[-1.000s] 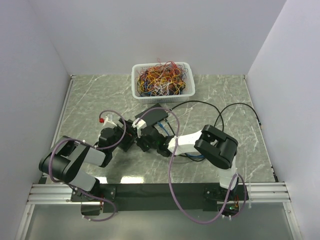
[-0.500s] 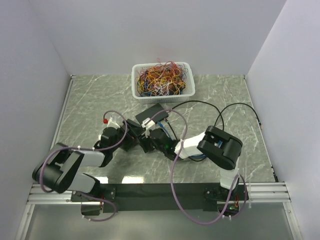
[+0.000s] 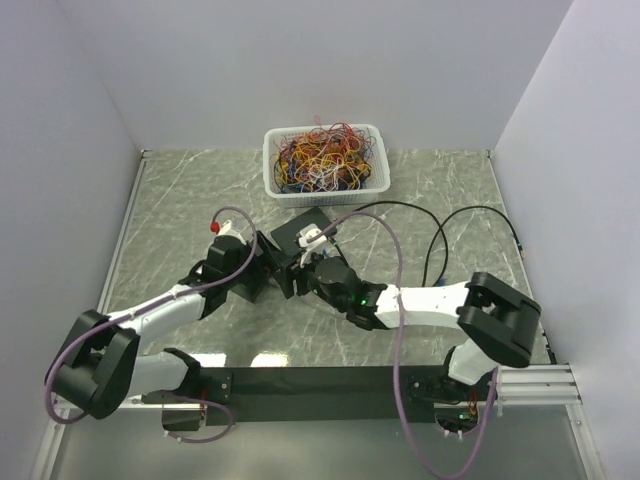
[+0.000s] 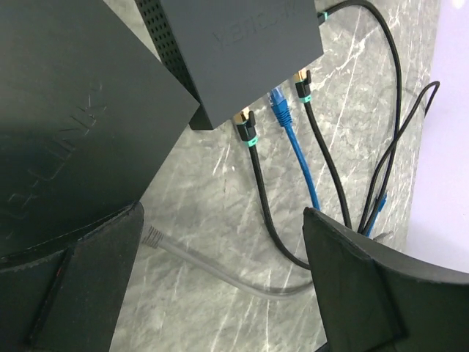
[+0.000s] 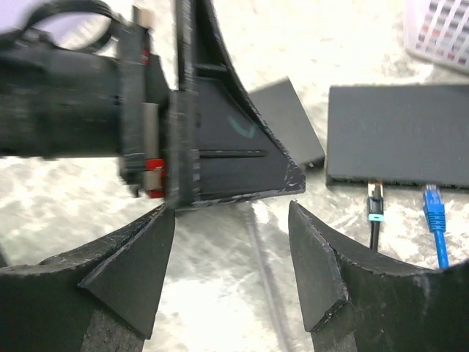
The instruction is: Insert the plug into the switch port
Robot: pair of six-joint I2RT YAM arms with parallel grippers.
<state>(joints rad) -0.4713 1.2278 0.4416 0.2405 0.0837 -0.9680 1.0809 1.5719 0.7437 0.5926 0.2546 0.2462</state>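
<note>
The plug [image 4: 152, 236] sits in the left dark box's port by the spread left pincer, near the switch [image 4: 242, 51]. The right pincer [image 5: 231, 213] is spread too, empty.

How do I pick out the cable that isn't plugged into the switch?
Start at the dark switch on the marble table. Two black cables and a blue one end at its edge. The pale grey cable runs to the left dark box, its clear plug in the port.

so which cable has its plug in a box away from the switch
The grey cable: its clear plug sits in the left dark box's port, apart from the switch, while the blue cable and both black cables end at the switch's edge.
</note>
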